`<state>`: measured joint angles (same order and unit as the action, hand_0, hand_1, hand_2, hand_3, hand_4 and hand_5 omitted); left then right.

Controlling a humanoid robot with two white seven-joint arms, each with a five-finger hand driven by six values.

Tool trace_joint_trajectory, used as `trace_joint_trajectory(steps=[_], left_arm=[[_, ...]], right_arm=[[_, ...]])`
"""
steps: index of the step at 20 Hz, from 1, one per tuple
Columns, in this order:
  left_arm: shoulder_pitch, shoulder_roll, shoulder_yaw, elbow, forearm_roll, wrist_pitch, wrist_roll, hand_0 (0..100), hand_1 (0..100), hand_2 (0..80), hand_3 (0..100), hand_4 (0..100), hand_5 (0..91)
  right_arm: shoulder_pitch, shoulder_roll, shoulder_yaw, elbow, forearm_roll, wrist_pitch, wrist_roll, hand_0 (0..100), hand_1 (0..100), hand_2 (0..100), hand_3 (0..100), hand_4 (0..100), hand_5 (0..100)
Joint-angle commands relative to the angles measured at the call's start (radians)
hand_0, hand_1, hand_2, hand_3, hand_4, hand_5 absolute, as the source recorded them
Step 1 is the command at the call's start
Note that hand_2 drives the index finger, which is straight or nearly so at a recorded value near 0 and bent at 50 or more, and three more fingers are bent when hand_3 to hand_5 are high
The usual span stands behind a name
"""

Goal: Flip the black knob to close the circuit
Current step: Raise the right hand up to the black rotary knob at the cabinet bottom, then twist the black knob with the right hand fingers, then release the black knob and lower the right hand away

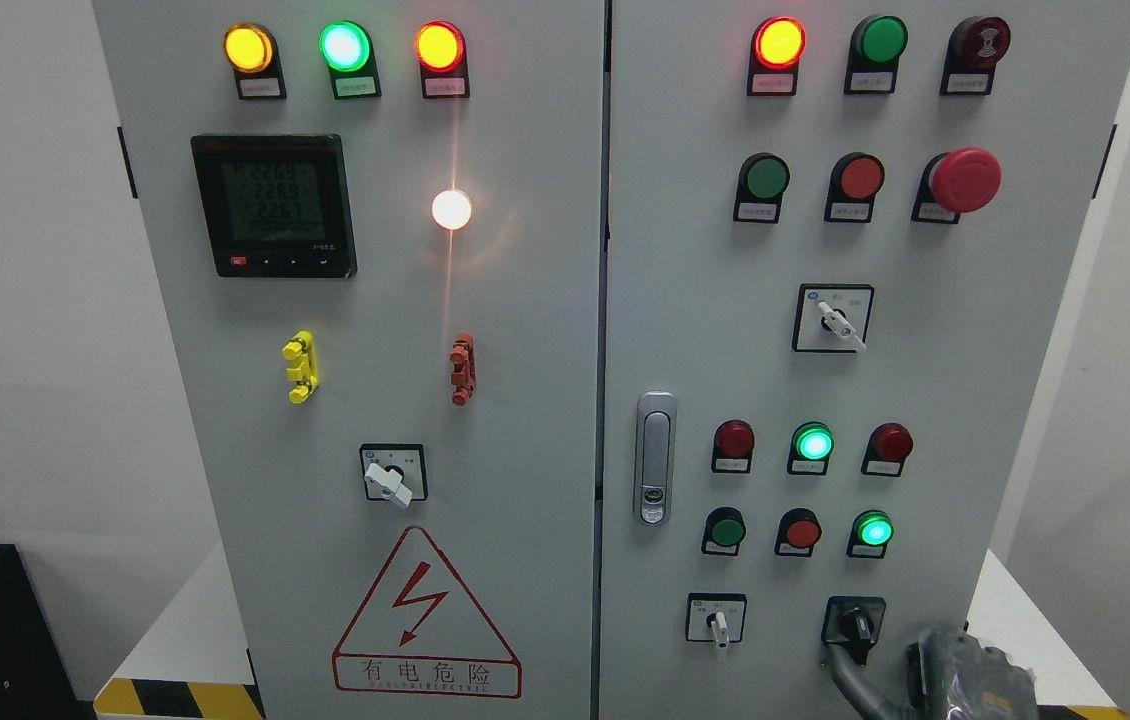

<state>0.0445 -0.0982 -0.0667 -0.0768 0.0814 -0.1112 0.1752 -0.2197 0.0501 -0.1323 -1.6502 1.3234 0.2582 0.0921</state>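
You face a grey electrical cabinet (525,330) with two doors, the left one carrying a digital meter (273,205), a lit white lamp (451,209), a yellow terminal clip (301,366), a red terminal clip (462,369) and a white-handled selector switch (392,476). Below that switch you see a red lightning warning triangle (425,620). On the right door you find a red emergency stop button (965,180), a silver door latch (655,458) and two lit green lamps (813,442).

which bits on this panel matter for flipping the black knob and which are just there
For the job:
- black knob
- right hand, lower right beside the knob

Just there:
- white-handled selector switches
- red mushroom button
- digital meter
- door latch
- indicator lamps
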Motion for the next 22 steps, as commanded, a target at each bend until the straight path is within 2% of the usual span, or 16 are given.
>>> trace_joint_trajectory(steps=[1,22], left_arm=[[0.0,0.0,0.001,0.0,0.0,-0.001,0.0,12,56,0.0,0,0,0.0],[0.0,-0.002,-0.001,0.0,0.0,-0.001,0.0,12,56,0.0,0,0,0.0]], right_arm=[[-0.003,-0.003,-0.055,-0.008,-0.003,0.003,0.002,0,0,93,100,100,100],[0.008,0.013,-0.052,-0.074,-0.009,-0.005,0.008,0,0,93,100,100,100]])
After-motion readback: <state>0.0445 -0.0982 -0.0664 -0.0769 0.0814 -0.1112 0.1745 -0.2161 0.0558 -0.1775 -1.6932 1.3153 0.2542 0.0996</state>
